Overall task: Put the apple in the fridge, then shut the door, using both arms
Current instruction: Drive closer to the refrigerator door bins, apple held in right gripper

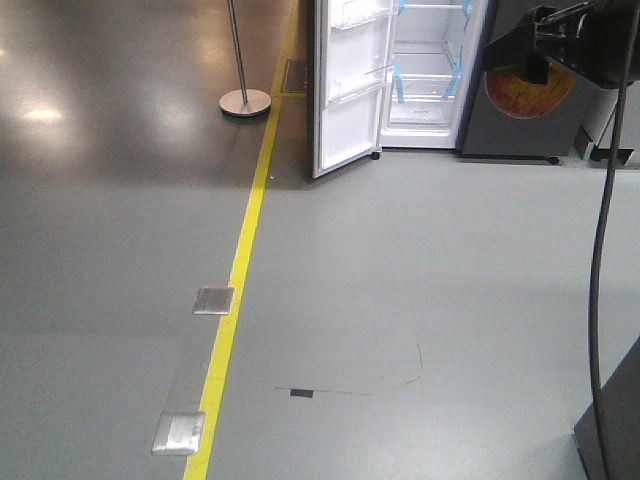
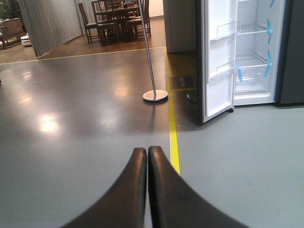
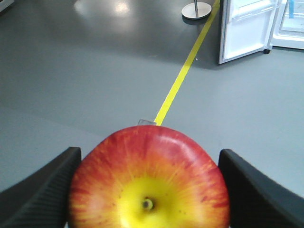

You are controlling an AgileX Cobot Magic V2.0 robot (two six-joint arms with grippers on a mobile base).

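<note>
"Two arms on my screens. How is the right one posed?"

"Raised and reaching forward. In the front view the right gripper (image 1: 535, 50) sits high at the upper right, and the apple (image 1: 528, 95) hangs just under it, overlapping the dark grey panel (image 1: 520, 135) beside the fridge (image 1: 430, 70). My right wrist camera shows the two black fingers (image 3: 42, 190) pinching the apple from either side, both touching the skin, with the yellow dimple facing the lens. A thin black cable (image 1: 598, 280) drops from that arm down the right edge of the front view."

"And the left?"

"Held low and roughly level, pointing out across the grey floor (image 2: 71, 156). The left gripper (image 2: 147, 153) has its fingers pressed together, tips touching along their inner edges."

"Where is the apple relative to the fridge?"

"Well apart from it, up in the air over the floor. The fridge stands ahead of me with its white inside showing and blue tape strips on the shelves. The door (image 1: 350, 90) is swung wide open on the left side, clear bins on its inner face, its lower corner near the yellow floor line (image 1: 240, 260). A post on a round metal base (image 1: 245, 100) stands just left of that line, and two metal floor plates (image 1: 213, 300) lie against it, nearer to me."
</note>
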